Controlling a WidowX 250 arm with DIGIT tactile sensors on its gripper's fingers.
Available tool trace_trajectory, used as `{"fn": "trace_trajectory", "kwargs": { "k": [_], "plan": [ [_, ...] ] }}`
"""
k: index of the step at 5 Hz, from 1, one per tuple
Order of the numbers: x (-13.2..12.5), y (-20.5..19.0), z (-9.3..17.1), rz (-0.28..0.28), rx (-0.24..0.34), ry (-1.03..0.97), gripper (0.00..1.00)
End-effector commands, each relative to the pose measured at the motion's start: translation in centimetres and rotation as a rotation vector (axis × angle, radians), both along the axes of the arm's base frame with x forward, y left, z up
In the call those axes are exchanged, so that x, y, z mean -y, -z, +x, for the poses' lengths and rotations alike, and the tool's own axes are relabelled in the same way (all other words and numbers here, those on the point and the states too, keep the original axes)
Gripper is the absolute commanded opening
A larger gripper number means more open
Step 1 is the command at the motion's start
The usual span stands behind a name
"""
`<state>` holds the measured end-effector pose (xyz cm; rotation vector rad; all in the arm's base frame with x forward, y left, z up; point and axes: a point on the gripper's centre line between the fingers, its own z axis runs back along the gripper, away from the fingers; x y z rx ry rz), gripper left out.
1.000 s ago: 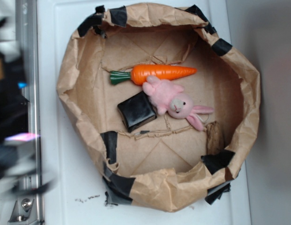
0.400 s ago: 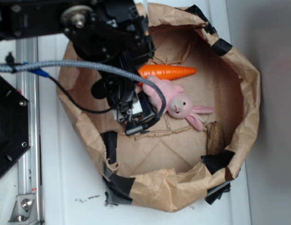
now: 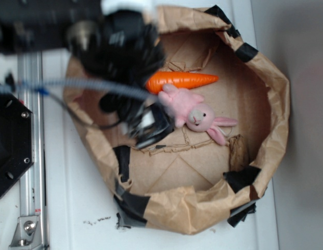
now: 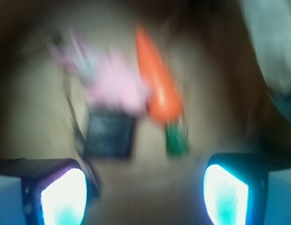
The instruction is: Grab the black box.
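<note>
Arm shifted slightly, blurred | tool (image 4: pixel 145 194) wide open, empty | black box (image 4: pixel 109 136) ahead, beside bunny (image 4: pixel 112 82)

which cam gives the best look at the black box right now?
Wrist. Though blurred, it shows the black box whole and unobstructed, below the pink bunny and ahead of the open hand. In the exterior view the arm covers most of it; only a dark edge shows beside the bunny.
</note>
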<state>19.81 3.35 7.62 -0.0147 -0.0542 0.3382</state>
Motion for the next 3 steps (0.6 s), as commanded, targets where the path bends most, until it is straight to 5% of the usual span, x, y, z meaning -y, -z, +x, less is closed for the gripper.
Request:
{"fn": "trace_trajectory", "kwargs": {
  "k": [1,3],
  "plan": [
    [3.2,6.8,1.3,-0.042,0.080,0.086,1.00],
    [2.3,5.4,4.6,-0.108,0.144,0.015,1.00]
  ]
}}
